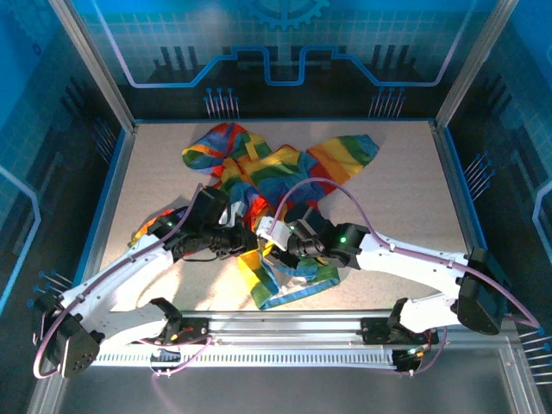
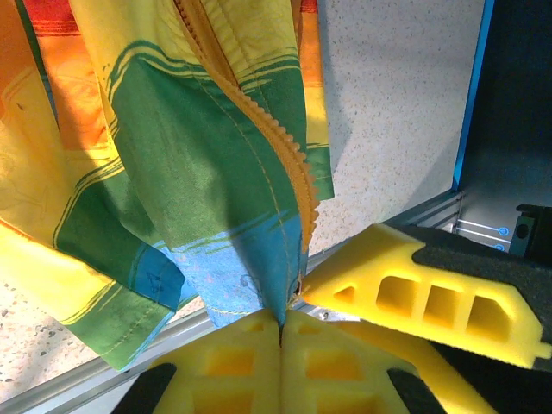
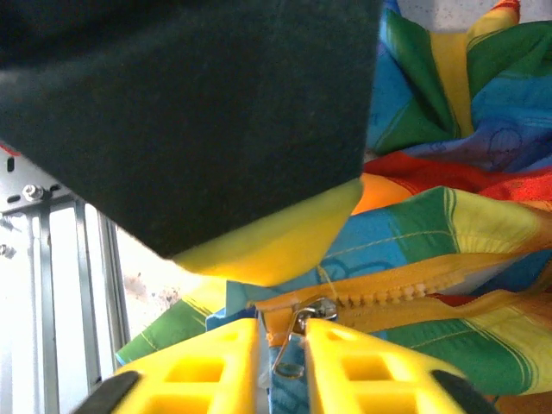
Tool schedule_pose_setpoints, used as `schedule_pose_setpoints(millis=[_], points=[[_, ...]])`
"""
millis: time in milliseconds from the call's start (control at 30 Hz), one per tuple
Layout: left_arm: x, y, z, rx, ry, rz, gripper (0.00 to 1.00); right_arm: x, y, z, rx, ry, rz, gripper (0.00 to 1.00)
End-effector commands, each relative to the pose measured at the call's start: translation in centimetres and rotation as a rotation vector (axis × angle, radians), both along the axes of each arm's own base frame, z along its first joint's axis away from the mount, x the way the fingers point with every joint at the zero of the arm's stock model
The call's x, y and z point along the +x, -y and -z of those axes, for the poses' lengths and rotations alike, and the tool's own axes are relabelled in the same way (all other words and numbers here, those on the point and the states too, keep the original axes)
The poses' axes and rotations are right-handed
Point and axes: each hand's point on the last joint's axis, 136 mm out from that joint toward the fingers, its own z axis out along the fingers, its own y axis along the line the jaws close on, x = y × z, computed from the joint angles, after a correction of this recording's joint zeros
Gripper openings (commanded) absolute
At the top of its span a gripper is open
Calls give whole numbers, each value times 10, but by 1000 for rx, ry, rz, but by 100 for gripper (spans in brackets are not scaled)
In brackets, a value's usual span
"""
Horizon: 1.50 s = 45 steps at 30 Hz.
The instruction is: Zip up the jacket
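One small hooded fabric jacket in red, orange, yellow, green and blue stripes is lying crumpled on the pale speckled worktop, and two tools with yellow foam fingers are meeting at its near end. Most of the jacket is spreading away from the tools towards the far side, while a striped fold is lying on the near side of them. The left tool is sitting fully closed, pinching the blue bottom corner of the jacket right where the one orange zipper is ending, its toothed edge running up and away from the fingertips. The right tool is sitting just beside it, fingers still a little apart and closing around the single metal pull tab of the slider, the zipper's teeth trailing off to the right
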Motion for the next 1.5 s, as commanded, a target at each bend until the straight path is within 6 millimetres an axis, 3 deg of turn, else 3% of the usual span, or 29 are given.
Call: schedule_pose_setpoints(millis=[0,233,500,633,667,1033,1100,1467], points=[[-6,3,-11,-15,14,44,0,1,-3,-8,24,36,9,16],[-6,3,-10,-15,17,49,0,3,6,-9,29,60,33,0],[-9,1,-11,-10,16,55,0,-2,8,0,25,30,29,0],[-11,1,-11,-11,15,60,0,-1,7,-7,43,51,27,22],[-11,1,-12,-13,15,60,0,-2,11,3,22,47,28,25],[-12,2,-14,-21,11,65,0,-10,4,15,-5,15,-38,34],[-13,2,-14,-16,9,67,0,-9,-3,3,22,26,-51,36],[-15,4,-14,-16,-8,91,0,2,-12,6,5,64,-46,36]])
